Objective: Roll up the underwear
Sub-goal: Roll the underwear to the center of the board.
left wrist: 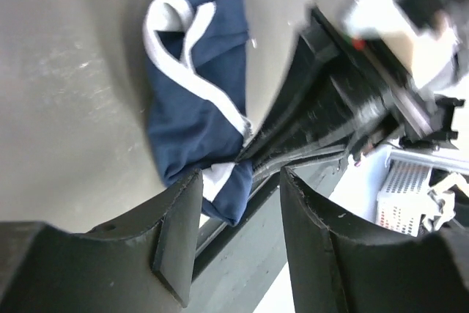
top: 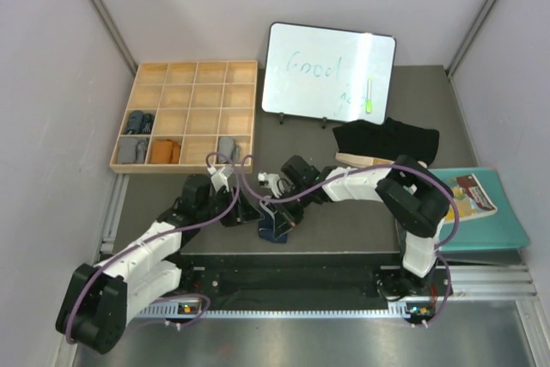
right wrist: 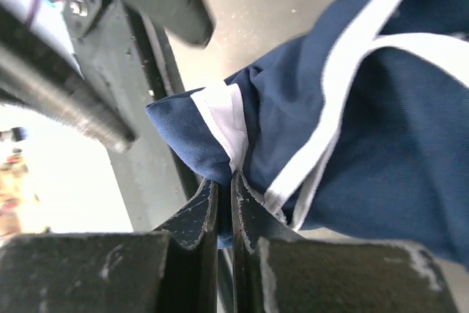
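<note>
The navy underwear (top: 275,229) with white trim lies bunched near the table's front edge, between the two arms. My right gripper (right wrist: 223,181) is shut on a fold of the navy underwear (right wrist: 381,137) at its near corner, pinching navy cloth and white trim. My left gripper (left wrist: 242,181) stands open just beside that corner of the navy underwear (left wrist: 198,100), with nothing between its fingers. A black underwear (top: 387,137) with a beige waistband lies at the back right, in front of the whiteboard.
A wooden compartment tray (top: 185,70) sits at the back left, holding grey rolled cloths (top: 137,122) and an orange one (top: 163,152). A whiteboard (top: 326,70) stands behind. A teal folder (top: 494,217) with a booklet lies at the right edge.
</note>
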Action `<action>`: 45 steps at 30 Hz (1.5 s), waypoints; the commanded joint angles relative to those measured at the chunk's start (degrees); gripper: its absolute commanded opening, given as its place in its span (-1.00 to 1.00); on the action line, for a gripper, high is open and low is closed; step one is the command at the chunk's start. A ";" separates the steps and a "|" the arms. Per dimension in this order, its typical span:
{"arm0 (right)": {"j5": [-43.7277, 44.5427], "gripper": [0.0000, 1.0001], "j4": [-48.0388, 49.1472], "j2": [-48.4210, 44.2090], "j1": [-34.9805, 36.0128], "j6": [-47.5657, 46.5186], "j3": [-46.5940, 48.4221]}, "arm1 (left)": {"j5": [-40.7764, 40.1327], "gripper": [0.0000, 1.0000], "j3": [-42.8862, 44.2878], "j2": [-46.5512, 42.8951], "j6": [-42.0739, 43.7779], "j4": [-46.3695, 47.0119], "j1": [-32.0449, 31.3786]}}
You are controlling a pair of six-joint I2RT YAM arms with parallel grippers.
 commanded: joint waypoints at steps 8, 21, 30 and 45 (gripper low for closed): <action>-14.83 -1.00 -3.48 7.92 -7.18 0.48 6.75 | 1.77 0.04 -8.72 -1.42 -2.19 23.63 -3.57; -15.63 -1.00 -4.00 11.62 -7.54 0.74 7.45 | -5.43 0.05 -11.20 4.55 -0.70 30.94 -8.23; -13.53 -0.60 -1.63 9.08 -7.97 3.46 6.67 | -16.95 -1.00 -8.30 8.95 0.54 20.41 -10.61; -3.51 0.38 9.70 -7.10 -12.02 13.39 -7.75 | -19.16 -1.00 -5.13 13.87 -2.10 15.20 -10.52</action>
